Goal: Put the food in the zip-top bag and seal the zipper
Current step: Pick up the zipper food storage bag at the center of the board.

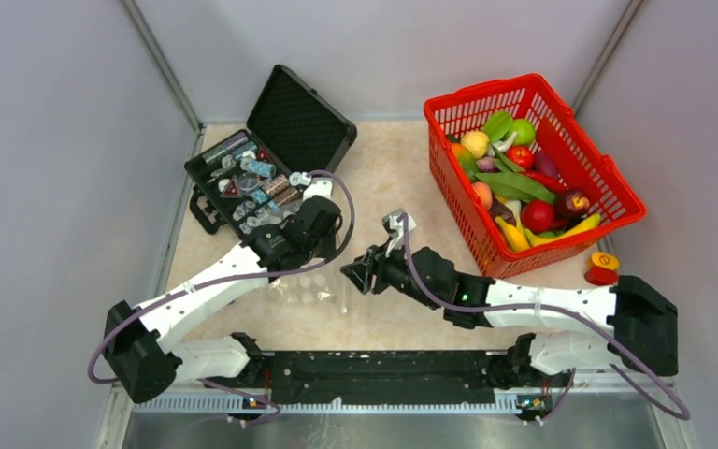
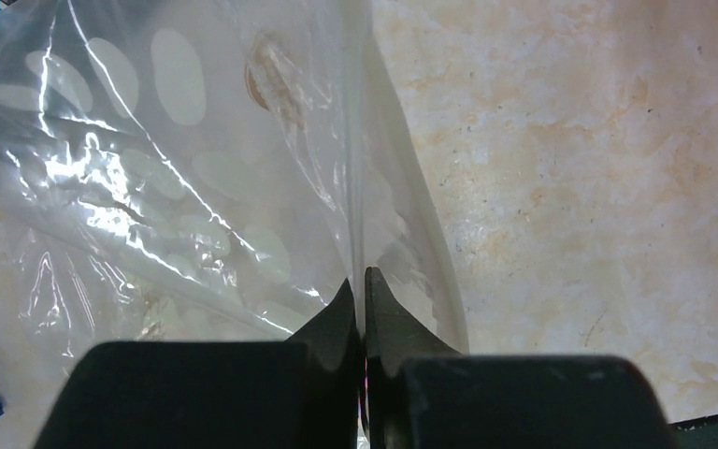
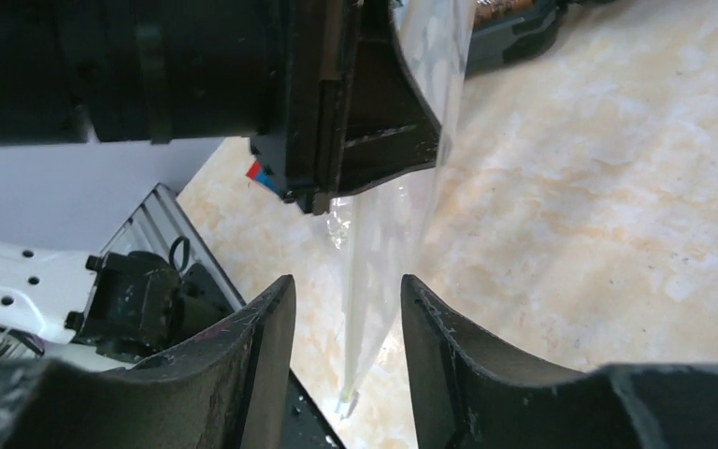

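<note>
The left arm is stretched forward from its near-left base, with the wrist bent down over the middle of the beige marbled counter. The left gripper is closed tight on the thin whitish zipper strip of the clear crinkly zip-top bag, which is held up on edge. The right arm is reached low to the left. The right gripper is parted narrowly around the bag's hanging edge; contact cannot be told. The glossy plastic toy fruits and vegetables are piled in the red mesh basket at the far right.
</note>
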Motion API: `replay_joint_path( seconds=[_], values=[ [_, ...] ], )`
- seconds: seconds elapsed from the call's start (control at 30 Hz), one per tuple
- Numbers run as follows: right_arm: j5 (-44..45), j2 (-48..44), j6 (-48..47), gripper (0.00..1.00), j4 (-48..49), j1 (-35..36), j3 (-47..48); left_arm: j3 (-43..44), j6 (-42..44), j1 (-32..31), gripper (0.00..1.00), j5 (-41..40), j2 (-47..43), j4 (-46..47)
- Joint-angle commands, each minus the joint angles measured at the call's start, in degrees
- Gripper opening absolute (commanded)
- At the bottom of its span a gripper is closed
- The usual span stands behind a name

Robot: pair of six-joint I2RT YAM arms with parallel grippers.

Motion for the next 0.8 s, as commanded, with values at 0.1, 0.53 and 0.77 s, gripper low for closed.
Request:
replay_joint_path(
  seconds=[0.1,0.53,0.77],
  values=[
    [-0.29,5.09,3.79,0.45,-11.36,-2.83,7.96,1.15,1.72,-0.11,0.0,2.88,-2.08,1.34],
    [1.91,13.13,5.5,0.29,-10.39,-4.35,12.47,0.4,1.67,-0.2,0.0,5.04,-3.49,0.72],
    [0.97,13.43,6.91,0.0,-7.66,-5.33,11.82,0.41,2.59,-0.18,0.18,6.51,-3.31,0.57]
  ],
)
